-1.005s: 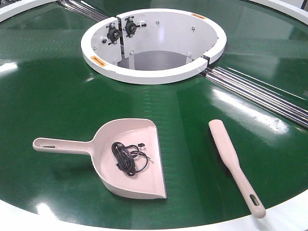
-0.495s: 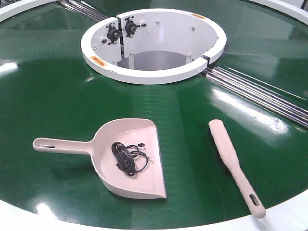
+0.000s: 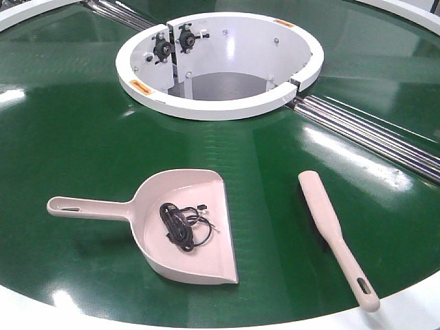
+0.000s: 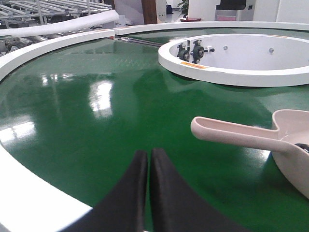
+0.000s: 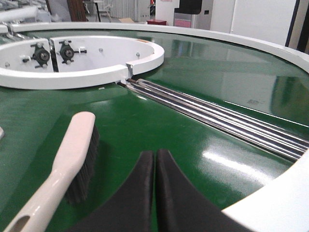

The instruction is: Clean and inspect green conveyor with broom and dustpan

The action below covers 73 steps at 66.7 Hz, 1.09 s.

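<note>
The green conveyor [image 3: 75, 137] fills the front view. On it lies the beige-pink dustpan [image 3: 155, 210], handle pointing left, with a tangle of black wire [image 3: 182, 225] inside the scoop. To its right the broom [image 3: 333, 234] lies flat, handle end toward the near rim. Neither gripper shows in the front view. My left gripper [image 4: 148, 153] is shut and empty, low over the belt, short of the dustpan handle [image 4: 231, 137]. The right gripper [image 5: 155, 153] is also shut and empty, just right of the broom [image 5: 72, 150].
The white central ring [image 3: 220, 103] with its bearing blocks stands at the back. Steel rollers [image 3: 371, 134] run from it toward the right. The white outer rim [image 4: 34, 193] borders the belt close to both grippers.
</note>
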{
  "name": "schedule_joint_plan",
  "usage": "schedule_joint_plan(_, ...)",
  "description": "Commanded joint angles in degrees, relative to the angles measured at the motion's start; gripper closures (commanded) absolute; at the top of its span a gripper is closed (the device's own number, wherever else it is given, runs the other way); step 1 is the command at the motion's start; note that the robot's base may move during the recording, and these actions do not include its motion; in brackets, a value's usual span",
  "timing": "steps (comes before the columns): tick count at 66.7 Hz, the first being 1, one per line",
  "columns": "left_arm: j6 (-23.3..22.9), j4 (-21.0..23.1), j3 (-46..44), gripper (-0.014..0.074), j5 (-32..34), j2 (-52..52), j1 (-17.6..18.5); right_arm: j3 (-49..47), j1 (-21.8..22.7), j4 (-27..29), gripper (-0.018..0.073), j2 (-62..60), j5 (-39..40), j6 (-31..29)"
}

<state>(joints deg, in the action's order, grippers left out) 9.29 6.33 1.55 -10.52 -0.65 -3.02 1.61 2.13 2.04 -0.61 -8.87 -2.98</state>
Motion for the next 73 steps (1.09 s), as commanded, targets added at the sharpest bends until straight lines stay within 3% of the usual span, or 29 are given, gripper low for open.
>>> schedule_joint_plan(1, -0.38, 0.59, 1.03, 0.0603, 4.19, -0.81, -0.03, 0.98, 0.24, 0.35, 0.0567, -0.40, 4.85, -0.10)
schedule_joint_plan(33, -0.38, 0.59, 1.03, 0.0603, 4.19, -0.81, -0.03, 0.98, 0.24, 0.35, 0.0567, -0.40, 6.66, -0.11)
schedule_joint_plan(48, -0.38, 0.59, 1.03, 0.0603, 4.19, -0.81, -0.03, 0.98, -4.30, -0.81, 0.0567, -0.40, 6.95, -0.57)
schedule_joint_plan(73, -0.38, 0.59, 1.03, 0.0603, 4.19, -0.81, -0.03, 0.98, -4.22, -0.90, 0.0567, -0.40, 6.48, -0.46)
